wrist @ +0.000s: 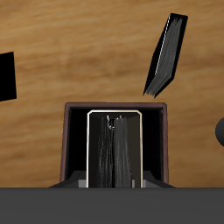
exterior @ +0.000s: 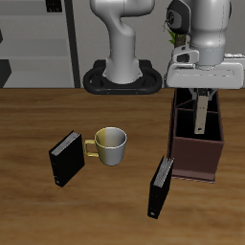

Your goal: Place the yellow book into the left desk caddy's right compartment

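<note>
My gripper (exterior: pixel 201 94) is shut on the yellow book (exterior: pixel 201 115), a thin tan-edged book that hangs upright from the fingers. Its lower end dips into the open top of the left desk caddy (exterior: pixel 182 144), a tall maroon-brown box at the table's side. In the wrist view the book (wrist: pixel 114 157) shows edge-on, framed by the caddy's walls (wrist: pixel 70 144) on both sides. I cannot tell which compartment it is in, or whether it touches the bottom.
A black book (exterior: pixel 161 185) stands near the table's front edge just before the caddy; it also shows in the wrist view (wrist: pixel 166 57). A second black book (exterior: pixel 66 158) stands beside a cream mug (exterior: pixel 109 144) with a yellow handle. The robot's base (exterior: pixel 122 77) is at the back.
</note>
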Controlling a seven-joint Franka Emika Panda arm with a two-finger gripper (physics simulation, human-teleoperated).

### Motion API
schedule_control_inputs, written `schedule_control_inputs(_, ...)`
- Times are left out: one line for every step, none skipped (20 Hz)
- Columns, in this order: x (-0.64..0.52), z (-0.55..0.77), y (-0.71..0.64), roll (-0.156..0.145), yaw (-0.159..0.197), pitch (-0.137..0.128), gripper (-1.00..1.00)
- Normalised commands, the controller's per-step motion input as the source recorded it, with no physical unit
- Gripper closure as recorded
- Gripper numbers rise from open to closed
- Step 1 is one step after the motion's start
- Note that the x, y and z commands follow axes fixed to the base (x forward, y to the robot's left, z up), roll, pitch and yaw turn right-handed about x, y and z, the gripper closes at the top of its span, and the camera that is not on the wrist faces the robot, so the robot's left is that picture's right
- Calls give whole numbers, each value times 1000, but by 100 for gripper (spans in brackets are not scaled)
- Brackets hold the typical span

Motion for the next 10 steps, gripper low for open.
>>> schedule_control_inputs(12,-314,-50,-6,-20,26,100)
schedule_control_inputs(88,-327,28,22,-15,22,100)
schedule_control_inputs(-12,-151,-7,26,-15,26,100)
schedule_control_inputs(69,-407,-36,34,12,27,100)
schedule_control_inputs(78,-341,-161,-53,-36,23,100)
schedule_control_inputs(129,-405,-91,17,-47,84,100)
schedule_control_inputs(13,-339,1,2,16,18,100)
schedule_control_inputs(59,-325,-28,7,11,37,100)
schedule_control_inputs(-42,-225,-74,-32,-22,13,100)
schedule_control_inputs(-66,-378,15,6,8,-14,100)
